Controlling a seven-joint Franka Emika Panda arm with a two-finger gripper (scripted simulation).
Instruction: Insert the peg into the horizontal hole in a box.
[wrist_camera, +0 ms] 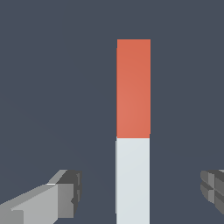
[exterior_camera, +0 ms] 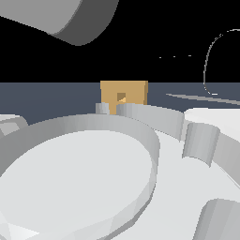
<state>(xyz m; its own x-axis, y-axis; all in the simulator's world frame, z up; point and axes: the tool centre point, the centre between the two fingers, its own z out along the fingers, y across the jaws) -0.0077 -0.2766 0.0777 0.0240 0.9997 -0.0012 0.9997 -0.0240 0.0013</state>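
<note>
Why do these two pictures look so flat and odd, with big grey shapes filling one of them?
Exterior view: the arm's own grey parts sit close to the camera and hide much of the scene, leaving the box and its hole small behind them, under a black backdrop. Wrist view: even light, no clear shadows or glare; the peg looks sharp between the open tool.
</note>
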